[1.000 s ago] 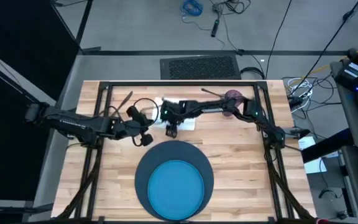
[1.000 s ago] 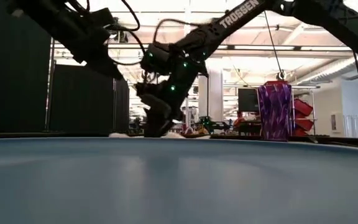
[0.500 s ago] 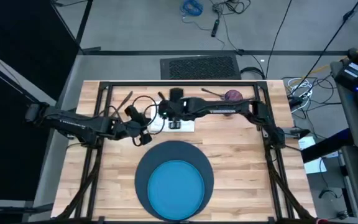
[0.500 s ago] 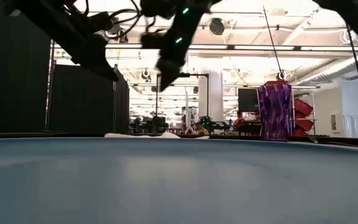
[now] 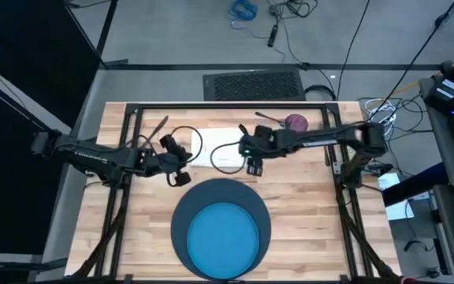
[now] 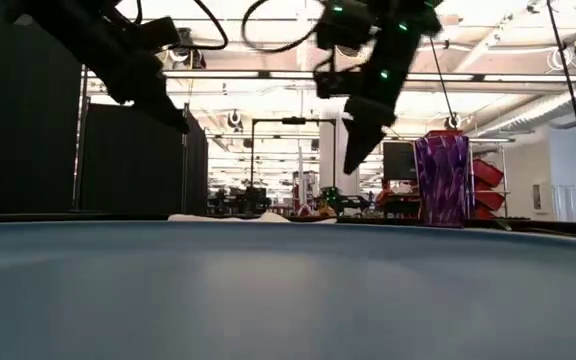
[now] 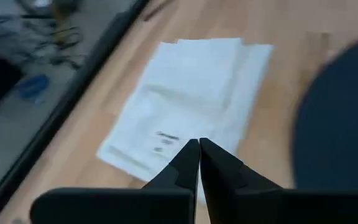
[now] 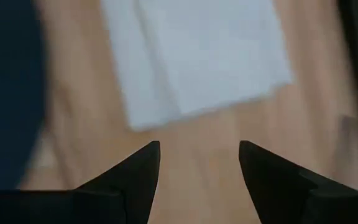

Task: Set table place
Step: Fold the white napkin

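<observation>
The white napkin (image 5: 219, 158) lies flat on the table (image 5: 306, 205), behind the navy mat (image 5: 181, 225) that carries the blue plate (image 5: 225, 237). The purple cup (image 5: 295, 122) stands upright at the far right. My right gripper (image 5: 252, 167) hangs open in the air by the napkin's right end, and its wrist view shows the napkin (image 8: 197, 62) ahead of the fingers. My left gripper (image 5: 184, 177) hovers shut above the napkin's left end (image 7: 185, 106), well clear of the table in the low view (image 6: 173, 115).
Two slim utensils lie at the far side, one at the left (image 5: 158, 128) and one beside the cup (image 5: 265, 116). A black frame (image 5: 227, 108) edges the table. Bare wood shows to the left and right of the mat.
My right gripper has risen from table height at the napkin and gone toward the table's right edge, and now hangs beside the napkin's right end. The napkin lies flat on the table.
</observation>
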`<state>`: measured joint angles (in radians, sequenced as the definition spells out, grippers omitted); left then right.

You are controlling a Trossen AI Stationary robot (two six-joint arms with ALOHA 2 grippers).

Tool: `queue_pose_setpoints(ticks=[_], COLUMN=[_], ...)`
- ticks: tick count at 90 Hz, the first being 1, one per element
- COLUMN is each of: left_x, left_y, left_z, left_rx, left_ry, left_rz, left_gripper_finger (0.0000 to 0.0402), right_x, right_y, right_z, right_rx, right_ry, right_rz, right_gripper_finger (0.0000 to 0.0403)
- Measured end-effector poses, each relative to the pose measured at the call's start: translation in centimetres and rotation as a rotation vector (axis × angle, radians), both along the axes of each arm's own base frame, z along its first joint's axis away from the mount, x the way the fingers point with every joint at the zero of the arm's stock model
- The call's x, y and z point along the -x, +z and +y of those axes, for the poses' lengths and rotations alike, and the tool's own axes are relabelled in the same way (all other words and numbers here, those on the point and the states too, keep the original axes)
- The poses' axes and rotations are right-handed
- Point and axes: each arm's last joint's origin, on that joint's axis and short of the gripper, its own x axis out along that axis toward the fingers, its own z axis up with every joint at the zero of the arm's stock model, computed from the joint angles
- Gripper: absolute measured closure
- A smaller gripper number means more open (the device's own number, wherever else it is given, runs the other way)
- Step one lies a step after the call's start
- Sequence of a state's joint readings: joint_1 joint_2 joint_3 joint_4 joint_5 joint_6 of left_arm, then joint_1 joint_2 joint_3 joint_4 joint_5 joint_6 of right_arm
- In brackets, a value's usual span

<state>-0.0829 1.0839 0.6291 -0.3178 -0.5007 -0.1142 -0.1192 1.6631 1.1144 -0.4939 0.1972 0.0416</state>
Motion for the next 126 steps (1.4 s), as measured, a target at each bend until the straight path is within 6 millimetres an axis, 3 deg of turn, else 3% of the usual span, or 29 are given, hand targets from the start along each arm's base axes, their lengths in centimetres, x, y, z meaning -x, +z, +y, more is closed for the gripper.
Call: queue_pose_setpoints(ticks=[13,31,49,69,104,126], left_x=[-0.6,-2.0,-3.0,-3.4,-3.7,-3.5], left_y=[-0.8,-3.4,-6.2,-8.8,-9.4,-9.6], left_z=[0.4,1.2,2.1,2.9,2.9,2.7], left_rx=[0.014,0.105,0.106,0.135,0.171,0.241], left_ry=[-0.034,-0.075,-0.026,-0.005,-0.039,-0.027], left_rz=[0.048,0.16,0.276,0.387,0.402,0.42], left_gripper_finger=[0.0402,0.0402,0.0402,0.0402,0.0402,0.0401], right_x=[0.3,-1.1,-2.5,-2.5,-1.7,-2.3], right_y=[-1.9,-3.4,-2.9,-2.6,-3.3,-6.3], right_z=[0.2,-0.1,-0.9,-2.3,-5.0,-5.8], right_rx=[-0.028,0.019,0.06,0.043,-0.036,-0.056], right_ry=[0.025,0.09,0.132,0.102,0.01,-0.019], right_rz=[-0.071,-0.093,-0.097,-0.112,-0.09,-0.036], right_gripper_finger=[0.0197,0.0197,0.0197,0.0197,0.0197,0.0197])
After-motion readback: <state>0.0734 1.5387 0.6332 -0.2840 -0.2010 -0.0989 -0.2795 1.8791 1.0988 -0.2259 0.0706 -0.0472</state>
